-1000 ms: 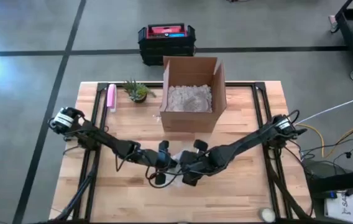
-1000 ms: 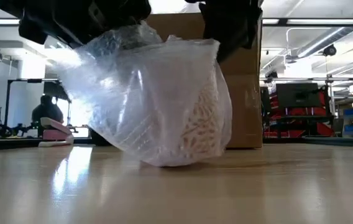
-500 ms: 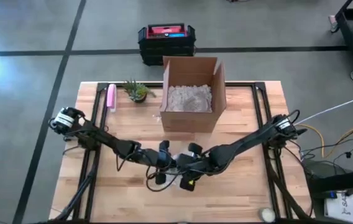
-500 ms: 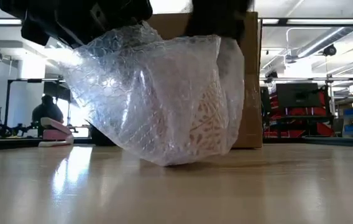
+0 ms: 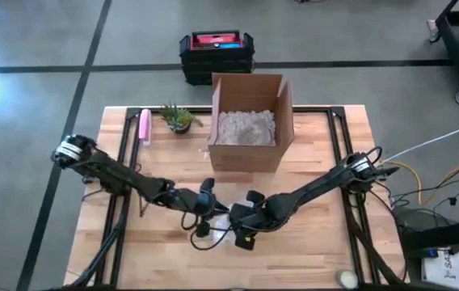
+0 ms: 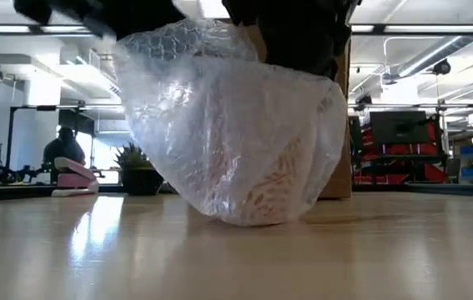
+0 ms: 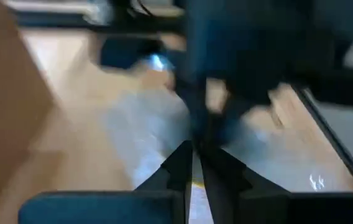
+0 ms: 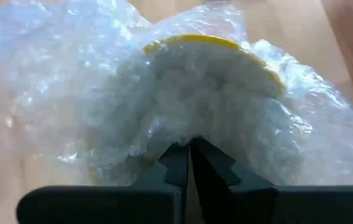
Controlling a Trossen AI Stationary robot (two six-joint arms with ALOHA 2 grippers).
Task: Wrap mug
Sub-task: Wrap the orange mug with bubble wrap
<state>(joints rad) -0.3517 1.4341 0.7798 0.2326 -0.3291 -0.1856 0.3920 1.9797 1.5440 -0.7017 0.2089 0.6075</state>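
Observation:
The mug, yellow at the rim with a pale pattern, sits inside a bundle of clear bubble wrap whose bottom rests on the wooden table, near its middle. My left gripper is at the bundle's left side and shut on wrap, though its wrist view is blurred. My right gripper is over the bundle's right and near side, also shut on wrap. My left gripper pinches a bunch of bubble wrap between its two fingers, at the top left of the bundle, slanting down from the table's left. Blur hides how many layers. My right gripper pinches gathered bubble wrap between its two fingers, beside the mug's rim. It comes from above and the right. The wrap lies drawn over the mug, and the bundle's bottom stays on the table.
An open cardboard box holding packing filler stands just beyond the bundle. At the far left are a small potted plant and a pink object. A black and red case sits on the floor past the table.
My right gripper has gone toward the table's left and near edge, drawing the wrap's right flap over the top of the mug. My left gripper has pulled toward the table's left with its bunch of wrap. The bundle's bottom has stayed in place.

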